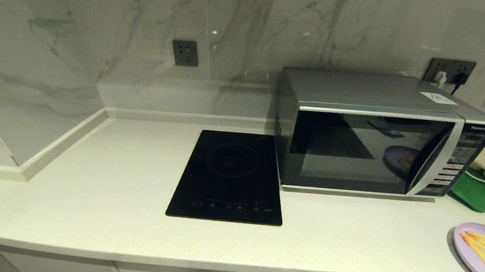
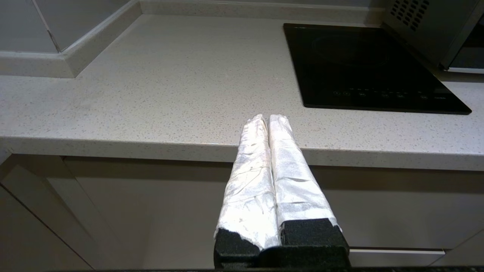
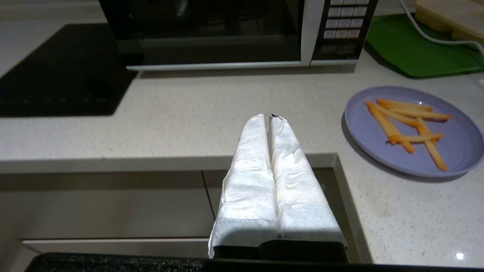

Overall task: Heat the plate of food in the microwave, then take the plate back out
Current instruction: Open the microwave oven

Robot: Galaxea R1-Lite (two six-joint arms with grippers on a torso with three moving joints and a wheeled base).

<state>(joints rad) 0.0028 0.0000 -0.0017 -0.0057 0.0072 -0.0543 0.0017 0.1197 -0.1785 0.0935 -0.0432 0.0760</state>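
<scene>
The plate of food [image 1: 481,255] [image 3: 414,130], a lilac plate with orange fries, lies on the counter at the front right corner. The microwave [image 1: 379,132] [image 3: 227,34] stands at the back right with its dark glass door closed. My right gripper [image 3: 269,116] hovers before the counter's front edge, left of the plate, its white-wrapped fingers pressed together and empty. My left gripper [image 2: 267,116] is parked above the counter's front edge, left of the hob, shut on nothing. Neither gripper shows in the head view.
A flat black induction hob [image 1: 229,175] [image 2: 370,64] lies left of the microwave. A green tray [image 1: 479,193] [image 3: 419,47] with a pale board and a white cable sits right of it. Wall sockets [image 1: 185,53] are on the marble backsplash.
</scene>
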